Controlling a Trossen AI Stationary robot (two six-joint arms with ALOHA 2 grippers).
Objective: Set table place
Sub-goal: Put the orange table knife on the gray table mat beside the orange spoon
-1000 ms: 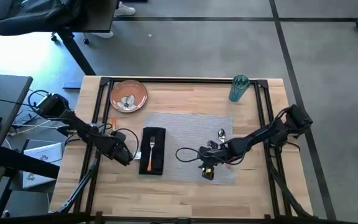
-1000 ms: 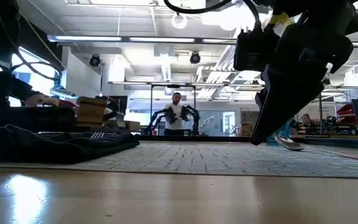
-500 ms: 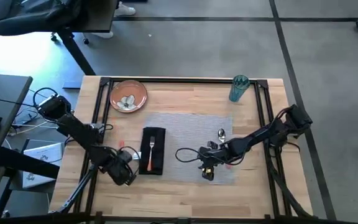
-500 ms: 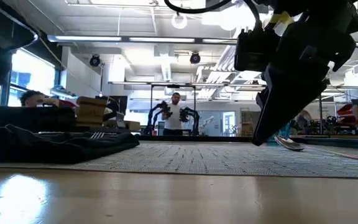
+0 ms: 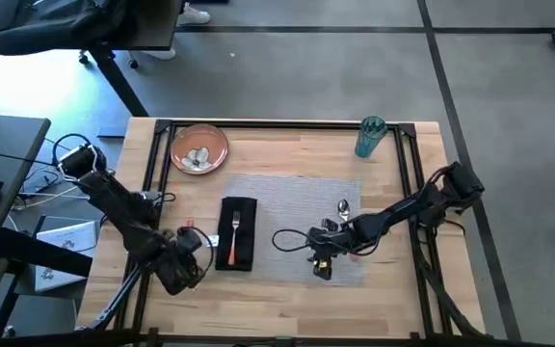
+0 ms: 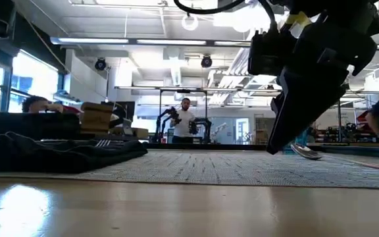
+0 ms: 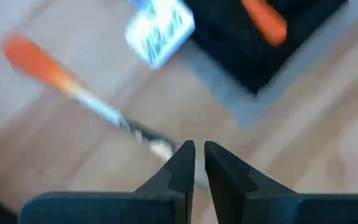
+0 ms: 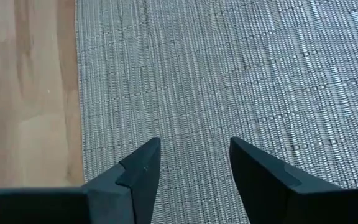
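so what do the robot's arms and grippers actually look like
Both arms are dark, jointed links with black cables looping alongside. The left gripper has two slim, dark, tapered fingers; the right gripper has two broader dark wedge-shaped fingers. A yellow tag shows near the right wrist.

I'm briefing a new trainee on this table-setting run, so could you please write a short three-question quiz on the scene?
1. True or false: the plate sits on the placemat.
2. What lies on the napkin? A) spoon B) fork C) cup
3. Fill in: the right gripper hovers open over the ____.

Key: 1 false, it is on bare table at a far corner; 2 B, the fork; 3 placemat.
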